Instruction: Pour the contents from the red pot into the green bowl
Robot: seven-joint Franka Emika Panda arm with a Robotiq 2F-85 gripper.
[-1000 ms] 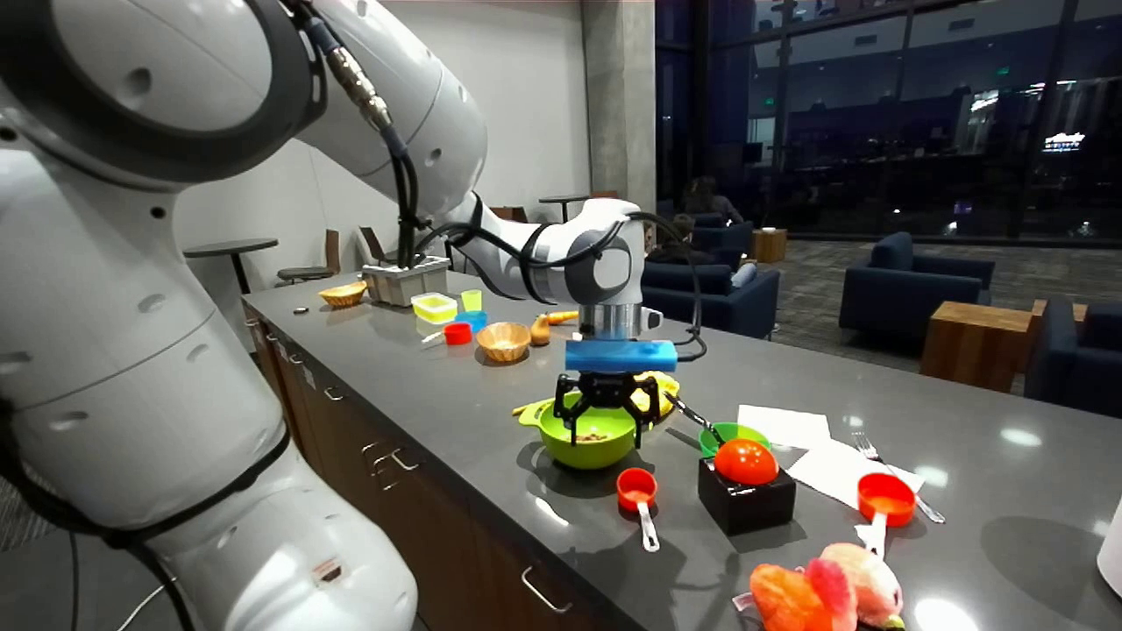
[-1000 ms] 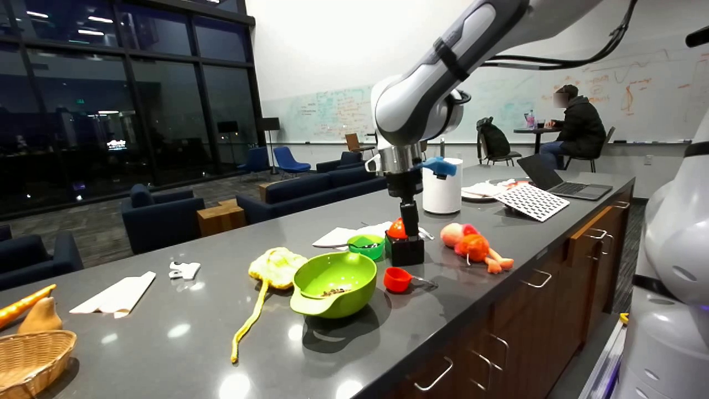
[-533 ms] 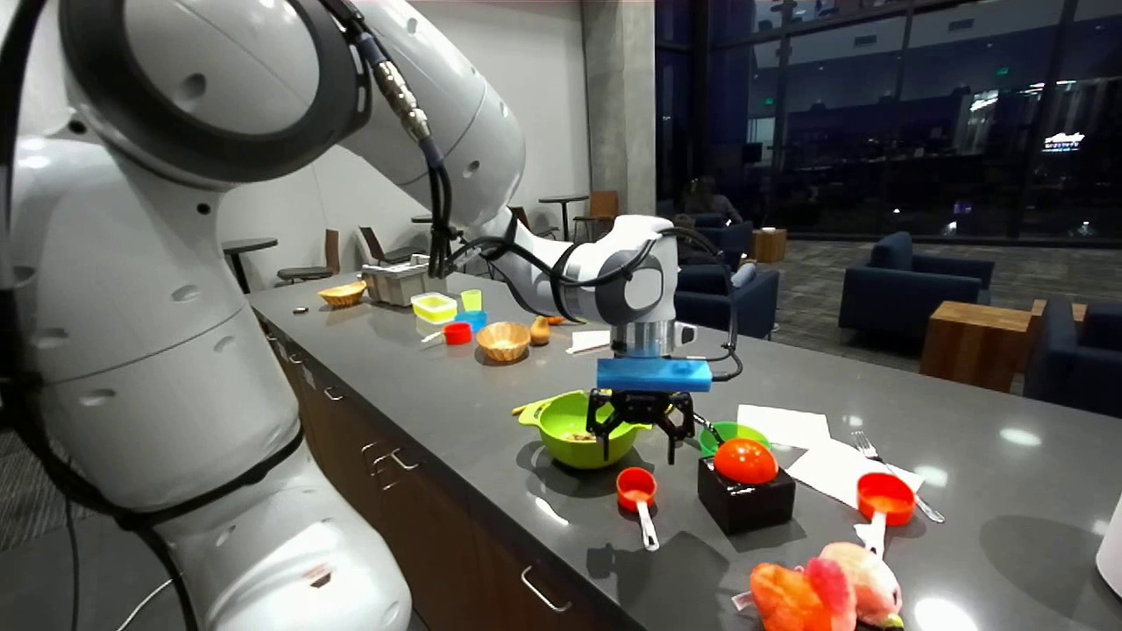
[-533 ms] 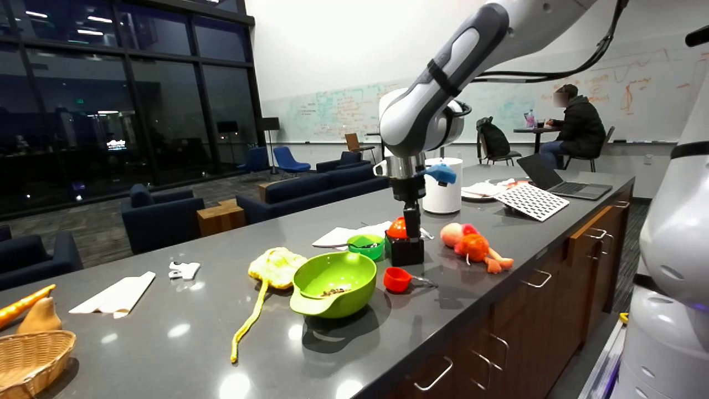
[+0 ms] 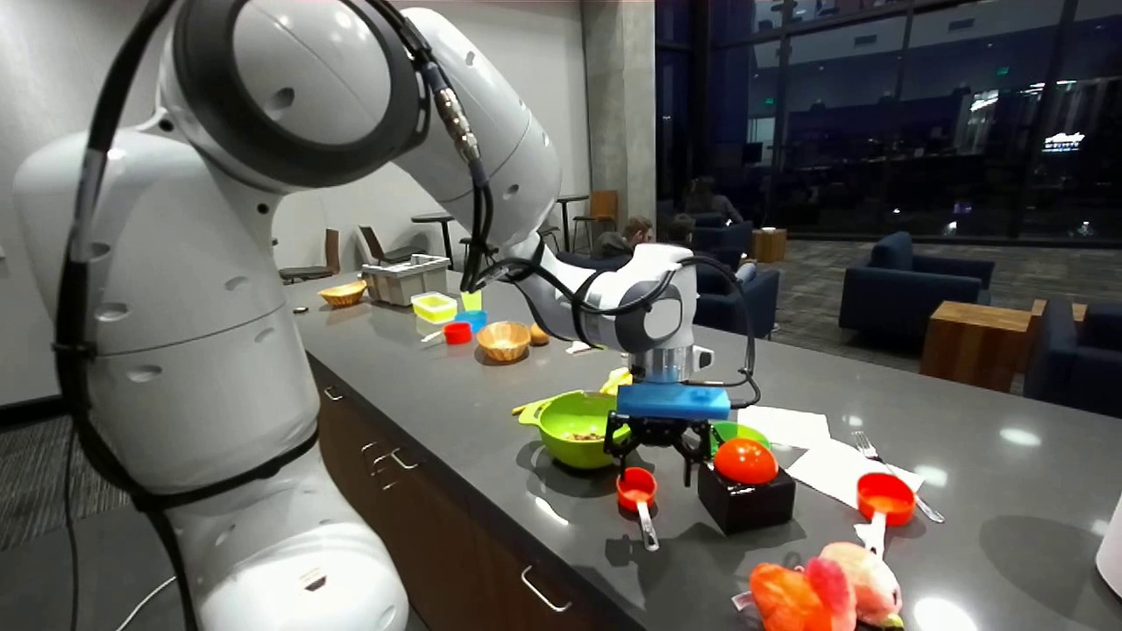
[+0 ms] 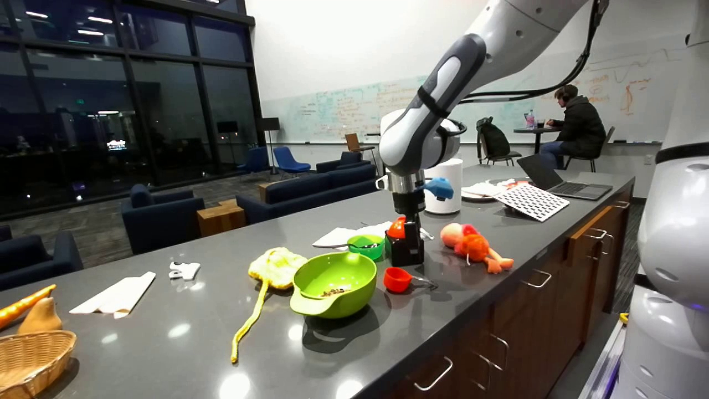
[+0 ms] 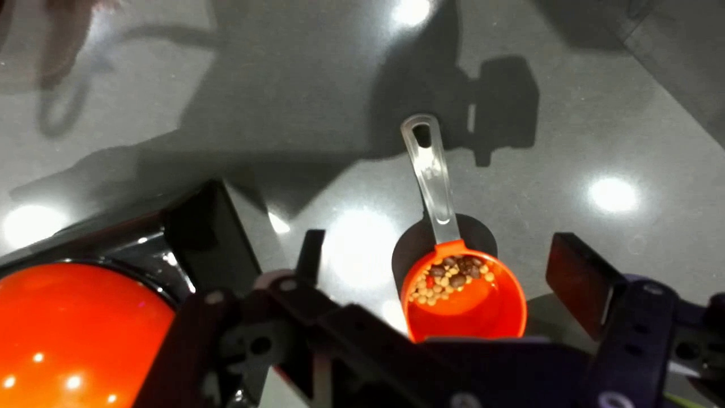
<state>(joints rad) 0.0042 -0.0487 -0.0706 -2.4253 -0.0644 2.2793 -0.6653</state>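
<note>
As the two-fingered black pincer [image 5: 655, 478], wide-spread and empty, sinks towards the round red plastic pot [image 6: 396, 281], grasping seems next.

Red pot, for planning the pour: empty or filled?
Partly filled: the wrist view shows tan and brown pieces along one side inside the red pot.

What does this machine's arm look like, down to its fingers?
The arm is white and rounded, with dark grey trim. Black straps circle it; black cables with a silvery connector run along it. At its end sit a silvery collar, a blue bar and black, jointed fingers. A small label is unreadable.
</note>
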